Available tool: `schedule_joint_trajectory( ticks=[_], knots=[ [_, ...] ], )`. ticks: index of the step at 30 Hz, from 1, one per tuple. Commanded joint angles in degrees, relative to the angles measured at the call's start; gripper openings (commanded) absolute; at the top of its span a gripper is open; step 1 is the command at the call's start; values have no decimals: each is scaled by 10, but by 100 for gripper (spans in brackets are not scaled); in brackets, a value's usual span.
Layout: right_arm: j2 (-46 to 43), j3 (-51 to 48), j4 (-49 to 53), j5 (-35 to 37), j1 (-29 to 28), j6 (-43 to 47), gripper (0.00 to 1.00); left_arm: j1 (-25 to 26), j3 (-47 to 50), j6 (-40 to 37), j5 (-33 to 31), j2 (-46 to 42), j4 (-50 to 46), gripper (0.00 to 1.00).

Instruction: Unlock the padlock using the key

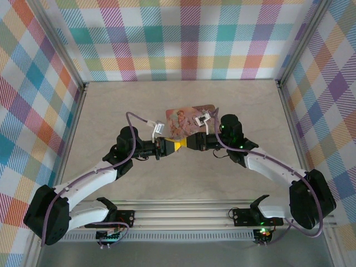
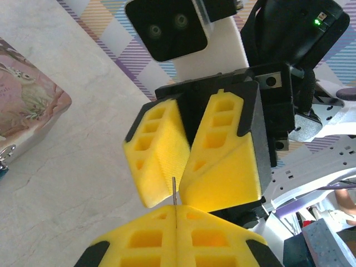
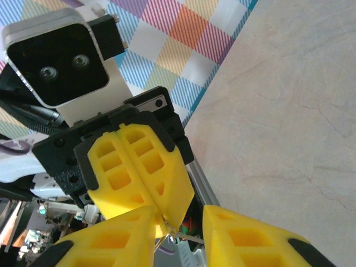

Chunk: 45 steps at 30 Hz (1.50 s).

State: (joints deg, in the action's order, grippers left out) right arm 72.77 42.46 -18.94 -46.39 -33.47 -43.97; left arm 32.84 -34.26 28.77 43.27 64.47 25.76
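My left gripper (image 1: 172, 146) and right gripper (image 1: 187, 144) meet tip to tip in front of the pink tin (image 1: 189, 119). The left gripper (image 2: 175, 208) is shut on the key (image 2: 174, 192), whose thin metal blade sticks out of its yellow pads. The right gripper (image 3: 178, 218) is open, and its fingers (image 2: 222, 150) stand in a narrow V on either side of the blade's tip. A thin metal piece (image 3: 186, 238) shows below the left gripper's closed fingers (image 3: 142, 167). A metal loop with a sliver of teal (image 2: 3, 161), apparently the padlock, peeks in by the tin's corner (image 2: 33, 105).
The table (image 1: 111, 105) is pale marbled, fenced by metal rails and checked cloth walls. The tin lies just behind the two grippers. A rail with the arm bases (image 1: 183, 214) runs along the near edge.
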Motion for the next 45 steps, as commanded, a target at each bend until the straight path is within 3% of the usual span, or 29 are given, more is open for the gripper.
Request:
schedule_joint_trajectory(
  ticks=[1,4,7,9,11,14,22,28,35,45],
  knots=[
    [11,19,-19,-18,-6,14,16,-4,-5,9,18,-1,32,0],
    [11,15,-33,-20,-7,18,0,-4,-5,8,18,-1,28,0],
    [-5,11,-16,3,-7,45,0,-4,-5,1,9,-9,12,0],
    [-25,7,7,28,-7,78,0,-4,-5,-15,-18,-27,-28,25],
    [-43,7,33,52,-7,108,0,-9,3,-19,-46,-52,-52,40],
    [-56,18,72,66,-6,148,0,-37,39,20,-40,-84,-10,45],
    [-28,32,36,30,-7,133,0,-47,41,100,40,-54,95,42],
    [-21,31,7,22,-7,113,0,-31,32,127,55,-1,144,39],
    [-26,31,4,24,-7,107,0,-25,36,144,54,30,182,29],
    [-22,26,0,31,-7,106,0,-12,34,141,60,33,185,28]
  ],
)
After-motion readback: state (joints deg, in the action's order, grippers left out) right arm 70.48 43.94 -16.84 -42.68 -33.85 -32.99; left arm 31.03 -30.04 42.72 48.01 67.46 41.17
